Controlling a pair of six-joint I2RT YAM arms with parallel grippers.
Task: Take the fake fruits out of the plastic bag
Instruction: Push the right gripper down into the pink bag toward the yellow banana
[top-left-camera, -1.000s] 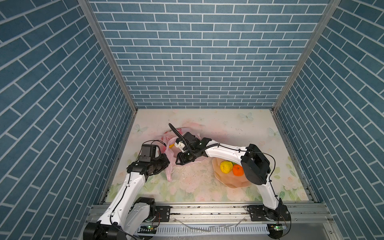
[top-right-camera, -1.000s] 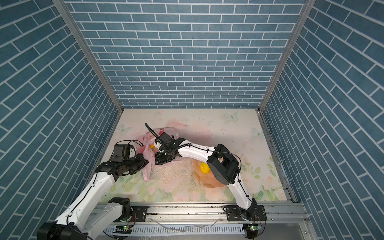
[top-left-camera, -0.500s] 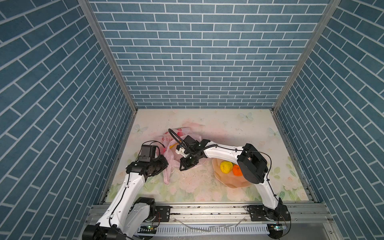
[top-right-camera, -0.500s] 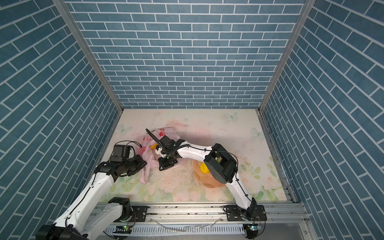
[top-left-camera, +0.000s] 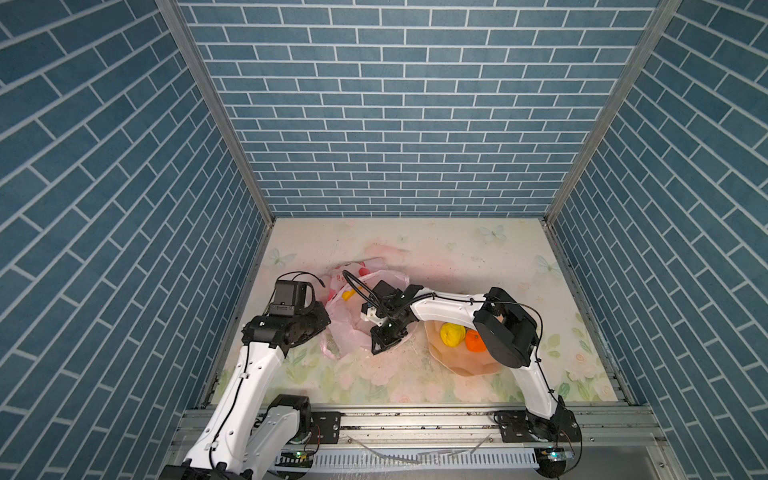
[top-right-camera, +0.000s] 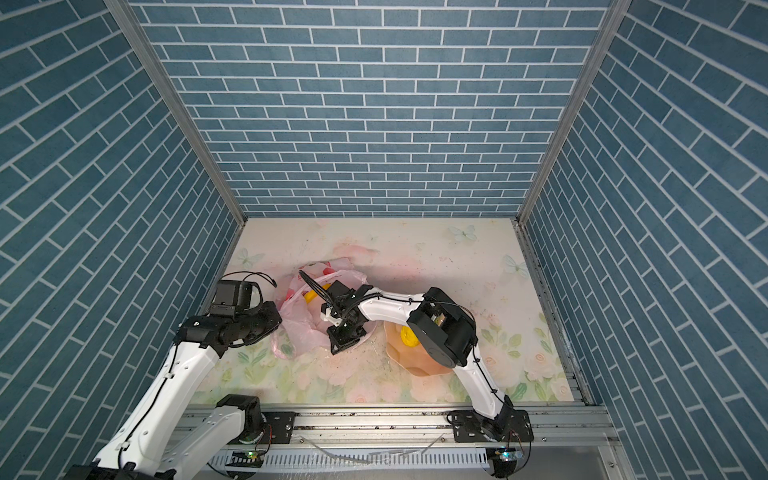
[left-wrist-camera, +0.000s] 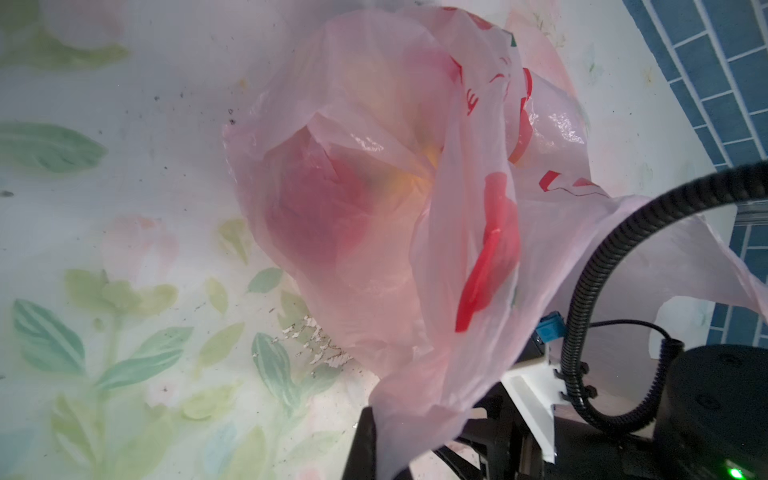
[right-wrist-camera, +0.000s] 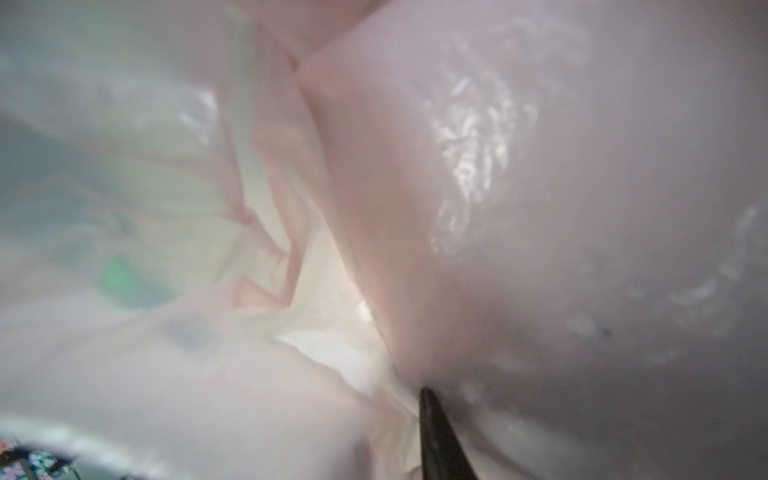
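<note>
Now, left claw (top-left-camera: 322, 327): closed, plastic bag's (top-left-camera: 353, 332) eight o'clock edge.
Right claw (top-left-camera: 385, 344): among bag folds, five o'clock; width unclear.
Bowl (top-left-camera: 469, 370), three o'clock: tangerine (top-left-camera: 473, 340).

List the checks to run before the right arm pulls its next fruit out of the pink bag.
1. Bag anchored: left gripper shut on the thin translucent pink plastic bag, film drawn into it: ok.
2. Open or shut: right gripper, wrist view filled by pink film: cannot tell.
3. Fruit in its grip: cannot tell.
4. Fruit left inside: long yellow banana and a red round shape are visible: ok.
5. Drop space: peach scalloped bowl holds a wrinkly yellow fruit and orange tangerine, bare floor showing nearside: ok.
</note>
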